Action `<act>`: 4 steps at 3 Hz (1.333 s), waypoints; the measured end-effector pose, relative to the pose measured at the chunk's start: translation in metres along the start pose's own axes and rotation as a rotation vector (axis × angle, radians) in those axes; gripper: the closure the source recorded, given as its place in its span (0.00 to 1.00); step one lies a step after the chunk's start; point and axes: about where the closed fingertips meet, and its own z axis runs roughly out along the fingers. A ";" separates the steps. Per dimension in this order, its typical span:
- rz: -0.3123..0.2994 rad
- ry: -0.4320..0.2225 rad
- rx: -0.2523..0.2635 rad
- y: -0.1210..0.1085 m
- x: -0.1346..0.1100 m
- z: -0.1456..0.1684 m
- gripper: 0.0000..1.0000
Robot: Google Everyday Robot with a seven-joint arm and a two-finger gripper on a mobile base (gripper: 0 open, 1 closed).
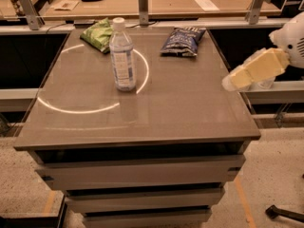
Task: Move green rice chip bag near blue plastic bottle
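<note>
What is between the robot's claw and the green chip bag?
The blue plastic bottle stands roughly between the claw, at the right edge of the table, and the green rice chip bag. Nothing lies between bag and bottle.
</note>
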 end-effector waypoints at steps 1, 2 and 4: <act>-0.019 -0.089 0.067 -0.024 -0.010 0.025 0.00; -0.064 -0.145 0.095 -0.050 -0.026 0.054 0.00; -0.111 -0.232 0.036 -0.073 -0.069 0.113 0.00</act>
